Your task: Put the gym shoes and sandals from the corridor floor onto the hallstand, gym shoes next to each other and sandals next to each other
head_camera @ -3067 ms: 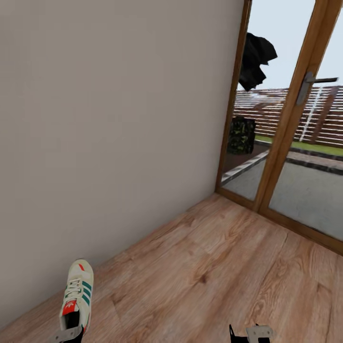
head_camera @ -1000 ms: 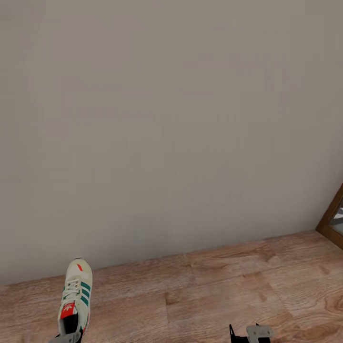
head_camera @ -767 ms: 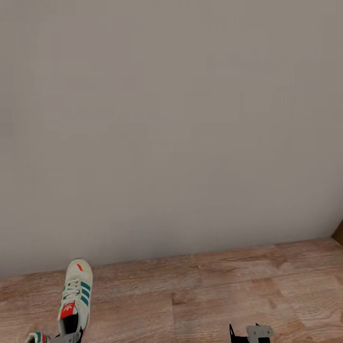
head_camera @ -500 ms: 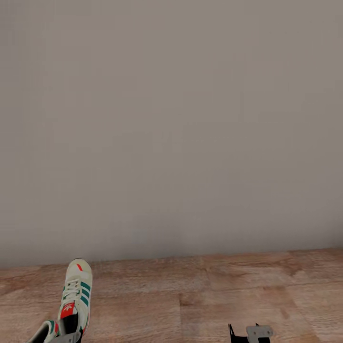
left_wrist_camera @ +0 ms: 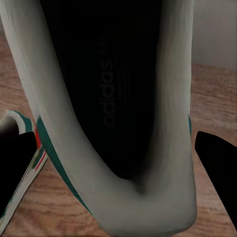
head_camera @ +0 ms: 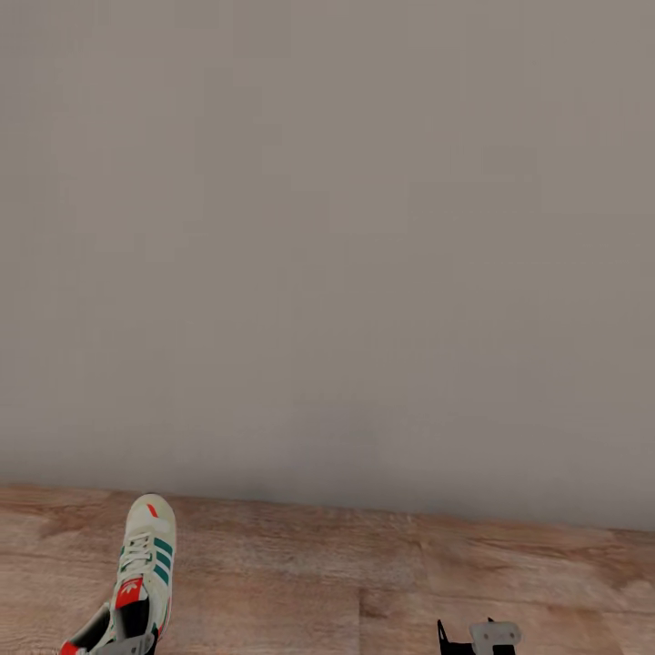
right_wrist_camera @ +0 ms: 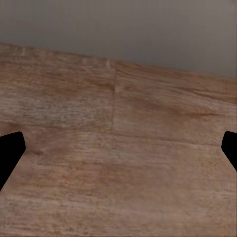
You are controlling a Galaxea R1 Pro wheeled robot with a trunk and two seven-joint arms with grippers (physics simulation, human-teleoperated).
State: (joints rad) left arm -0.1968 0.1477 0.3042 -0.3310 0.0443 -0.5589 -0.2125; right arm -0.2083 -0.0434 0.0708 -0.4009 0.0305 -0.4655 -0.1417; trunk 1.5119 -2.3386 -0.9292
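Observation:
A cream-white gym shoe (head_camera: 144, 569) with green stripes and a red tongue label hangs toe-forward above the wood-plank corridor floor (head_camera: 382, 582). My left gripper (head_camera: 123, 646) is shut on its heel. In the left wrist view the shoe's dark opening and pale heel collar (left_wrist_camera: 128, 197) sit between my black fingers (left_wrist_camera: 217, 163). The second gym shoe (head_camera: 86, 632) lies on the floor beside the held one, at the lower left edge. My right gripper (head_camera: 478, 637) is open, its fingers (right_wrist_camera: 10, 153) wide apart over bare planks. The sandals and hallstand are out of view.
A plain grey-beige wall (head_camera: 327, 246) stands close ahead and meets the floor along a slanting line. Wood planks stretch to the right in front of my right gripper.
The camera has swung left: the door frame left the picture at the right and the second gym shoe came in at lower left. The held shoe kept its place in my left gripper.

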